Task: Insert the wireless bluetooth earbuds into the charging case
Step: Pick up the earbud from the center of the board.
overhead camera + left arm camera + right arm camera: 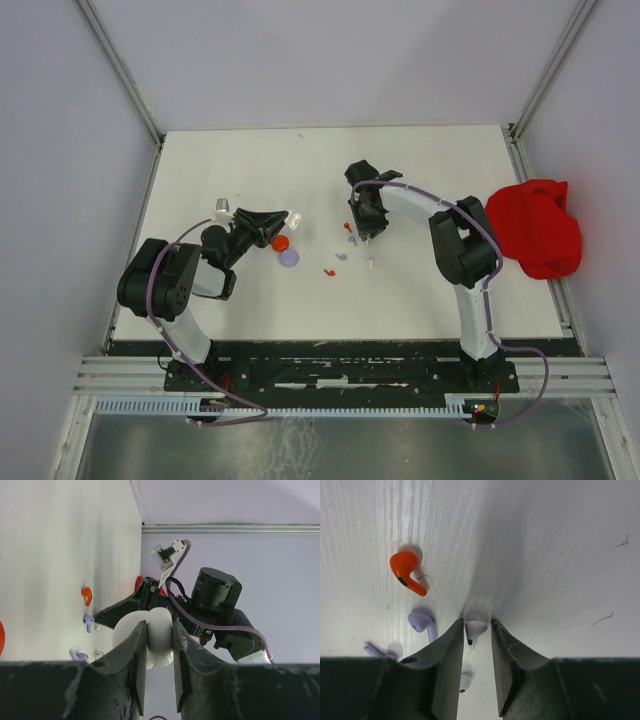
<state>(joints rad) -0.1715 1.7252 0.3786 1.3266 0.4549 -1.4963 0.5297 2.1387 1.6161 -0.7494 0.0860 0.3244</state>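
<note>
Left fingers (137, 670) pinch the white charging case (160, 642) toward the left edge of the surface (430, 290). Right fingers (445, 670) flank a white earbud (476, 626) midway between the side edges, grip unclear; a red earbud (406, 570) and a purple earbud (422, 622) lie alongside.

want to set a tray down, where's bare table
Bare: the far strip of table beyond both hands, and its near strip before the front edge. Crowded: the middle, with red disc, purple disc and earbuds between left hand and right hand.
</note>
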